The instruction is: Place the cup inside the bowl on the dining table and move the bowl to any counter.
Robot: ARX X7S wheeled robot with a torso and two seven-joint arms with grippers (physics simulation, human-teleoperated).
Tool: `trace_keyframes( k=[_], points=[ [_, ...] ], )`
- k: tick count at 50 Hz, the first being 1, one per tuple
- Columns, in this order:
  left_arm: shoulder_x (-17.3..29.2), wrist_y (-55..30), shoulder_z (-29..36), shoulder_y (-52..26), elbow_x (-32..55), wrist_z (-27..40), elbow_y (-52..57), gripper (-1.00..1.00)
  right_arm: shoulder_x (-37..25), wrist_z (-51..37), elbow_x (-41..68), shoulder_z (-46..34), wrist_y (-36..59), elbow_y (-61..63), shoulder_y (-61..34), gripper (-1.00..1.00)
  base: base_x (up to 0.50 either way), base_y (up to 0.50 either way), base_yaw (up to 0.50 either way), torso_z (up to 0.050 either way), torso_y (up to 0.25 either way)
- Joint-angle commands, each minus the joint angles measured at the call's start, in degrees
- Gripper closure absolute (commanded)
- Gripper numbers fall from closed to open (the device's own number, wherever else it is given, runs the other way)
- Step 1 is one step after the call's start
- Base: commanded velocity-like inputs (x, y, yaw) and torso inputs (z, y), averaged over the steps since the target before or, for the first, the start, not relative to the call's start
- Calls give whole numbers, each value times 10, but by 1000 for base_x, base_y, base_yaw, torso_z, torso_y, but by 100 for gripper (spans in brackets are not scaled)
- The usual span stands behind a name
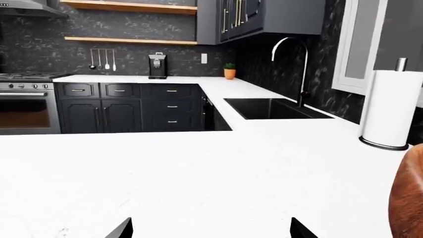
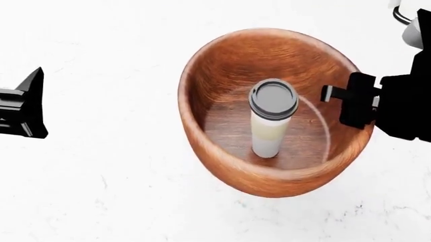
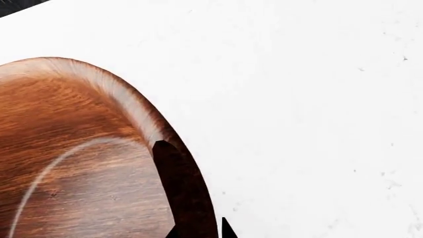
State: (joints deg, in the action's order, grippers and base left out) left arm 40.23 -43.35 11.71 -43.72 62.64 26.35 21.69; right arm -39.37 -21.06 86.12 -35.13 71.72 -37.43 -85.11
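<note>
The right tool point(image 2: 334, 94) points steeply down, closed on the rim of the one bowl point(image 2: 222, 75) on the white worktop point(image 2: 101, 191), one cup point(image 2: 271, 121) upright inside, while the left tool point(image 2: 30, 103) hangs open and empty, well apart.

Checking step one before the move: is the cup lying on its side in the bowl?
No, the cup stands upright on the bowl's floor, lid facing up.
</note>
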Motion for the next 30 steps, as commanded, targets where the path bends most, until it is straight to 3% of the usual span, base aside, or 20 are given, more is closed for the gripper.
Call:
trace_keyframes(
  k=[1,11,19,30],
  points=[
    [8,0,-3,2,3,-5,-1,-100,-4,10,13,12,-6,7,-5,100,0,109,0,0,0],
    [4,-2,0,-1,3,4,2,-100,-6,-1,27,14,5,14,0,100,3,299,0,0,0],
    [7,0,-3,-1,6,2,3,-100,22,12,9,-5,20,-35,-51,100,-45,347,0,0,0],
    [4,0,-1,-3,6,6,3,-100,23,28,2,-13,20,-38,-57,100,-127,506,0,0,0]
  ],
)
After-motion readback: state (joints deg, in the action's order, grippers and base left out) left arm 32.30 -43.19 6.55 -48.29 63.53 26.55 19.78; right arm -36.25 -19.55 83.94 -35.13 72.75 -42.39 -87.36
